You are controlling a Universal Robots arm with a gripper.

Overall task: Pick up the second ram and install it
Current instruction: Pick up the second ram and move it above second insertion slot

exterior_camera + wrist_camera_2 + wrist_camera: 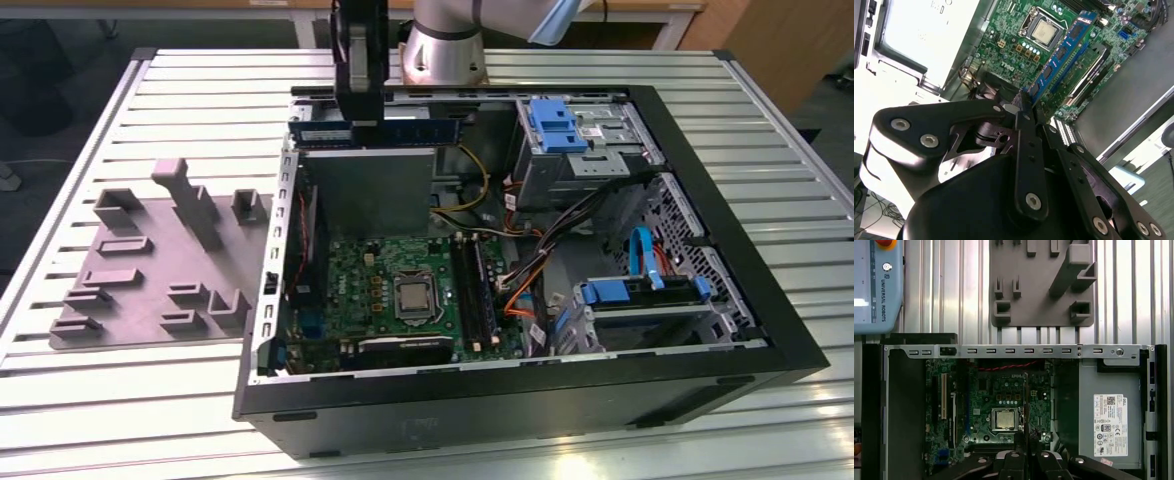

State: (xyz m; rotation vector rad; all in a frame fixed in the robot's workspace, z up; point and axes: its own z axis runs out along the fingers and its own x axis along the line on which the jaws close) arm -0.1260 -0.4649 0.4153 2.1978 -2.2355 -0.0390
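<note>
Finding: your gripper (363, 125) is clenched on the second ram (414, 131). In the second wrist view the fingers (1026, 130) close on either side of it. The stick hangs level above the open case (534, 400), at the end nearest the arm's base (447, 55) and over the silver cover plate (367, 190) — well apart from the black memory slots (474, 290) beside the silver chip (414, 297). These views show that it runs crosswise to those slots, so turn it parallel first. Recommended: carry it level, match its notch to the slot key, confirm the end latches stand open, and press straight and evenly — minding the orange cables (514, 283) just beside the slots.
</note>
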